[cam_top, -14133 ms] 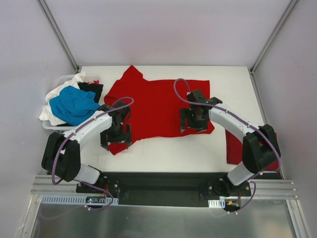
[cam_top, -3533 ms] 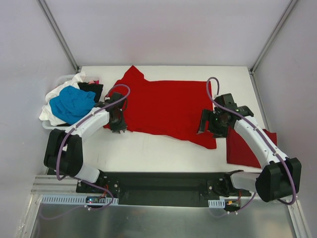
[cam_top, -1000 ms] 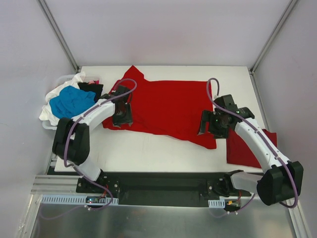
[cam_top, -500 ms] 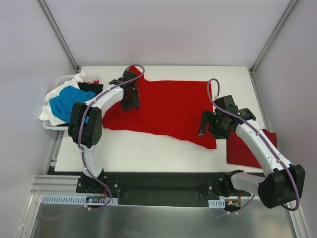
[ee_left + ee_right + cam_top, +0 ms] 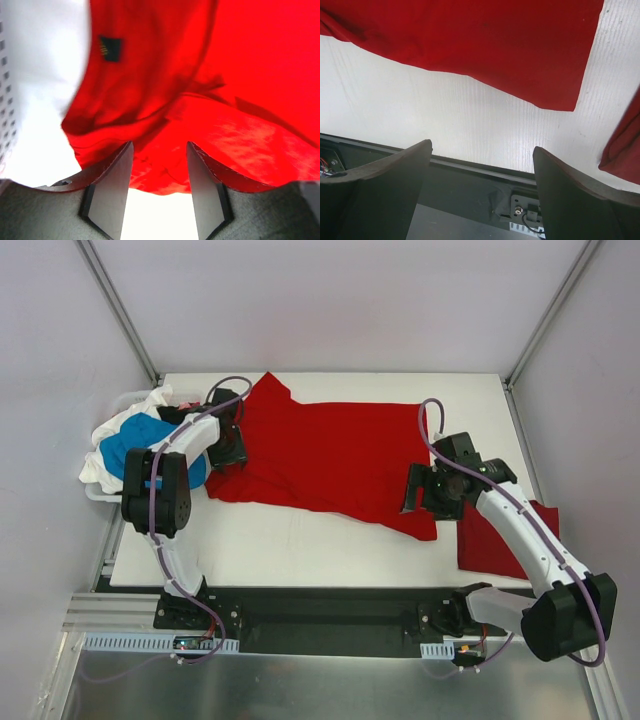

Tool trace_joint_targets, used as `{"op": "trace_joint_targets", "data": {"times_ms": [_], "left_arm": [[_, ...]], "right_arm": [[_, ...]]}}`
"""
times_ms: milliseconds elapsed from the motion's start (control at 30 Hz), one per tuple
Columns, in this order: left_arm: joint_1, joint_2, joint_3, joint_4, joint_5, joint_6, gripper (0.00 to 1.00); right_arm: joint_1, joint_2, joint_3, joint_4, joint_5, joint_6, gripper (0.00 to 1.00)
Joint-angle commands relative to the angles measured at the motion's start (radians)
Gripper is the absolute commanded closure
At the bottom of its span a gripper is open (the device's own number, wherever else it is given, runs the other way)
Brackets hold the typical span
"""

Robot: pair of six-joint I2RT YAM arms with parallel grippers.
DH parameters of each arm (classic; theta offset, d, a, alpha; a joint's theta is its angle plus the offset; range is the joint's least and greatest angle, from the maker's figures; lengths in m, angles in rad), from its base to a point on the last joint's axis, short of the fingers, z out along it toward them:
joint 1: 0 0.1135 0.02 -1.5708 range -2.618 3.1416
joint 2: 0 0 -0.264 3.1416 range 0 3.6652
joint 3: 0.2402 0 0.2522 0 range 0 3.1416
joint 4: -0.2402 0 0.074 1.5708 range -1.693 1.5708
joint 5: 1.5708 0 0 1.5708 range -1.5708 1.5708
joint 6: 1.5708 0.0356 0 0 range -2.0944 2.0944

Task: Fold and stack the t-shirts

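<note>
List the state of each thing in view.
Red shirt, spread flat, unfolded, left edge rumpled.
Second red shirt, folded, lying right of the first.
Shirt pile, heaped, unfolded.
Left gripper, part open over the rumpled edge.
Right gripper, wide open, empty, near the spread shirt's corner.

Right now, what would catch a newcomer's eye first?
A big red t-shirt sprawls across the white table, the left gripper and right gripper open at its ends. Then a heap of blue, white and black clothes at the far left, and a folded red shirt at the right edge.
</note>
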Motion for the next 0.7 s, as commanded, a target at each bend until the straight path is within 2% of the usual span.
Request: {"op": "trace_joint_targets", "data": {"times_ms": [0, 333, 667], "left_arm": [[-0.009, -0.030, 0.071, -0.012, -0.026, 0.010, 0.53], [0.000, 0.094, 0.206, -0.010, 0.023, 0.030, 0.54], [0.020, 0.063, 0.133, 0.011, 0.028, 0.035, 0.55]], "right_arm": [[0.007, 0.008, 0.014, -0.006, -0.007, 0.004, 0.14], [0.005, -0.030, 0.014, -0.052, 0.028, -0.008, 0.14], [0.005, -0.048, 0.009, -0.065, 0.039, -0.005, 0.14]]}}
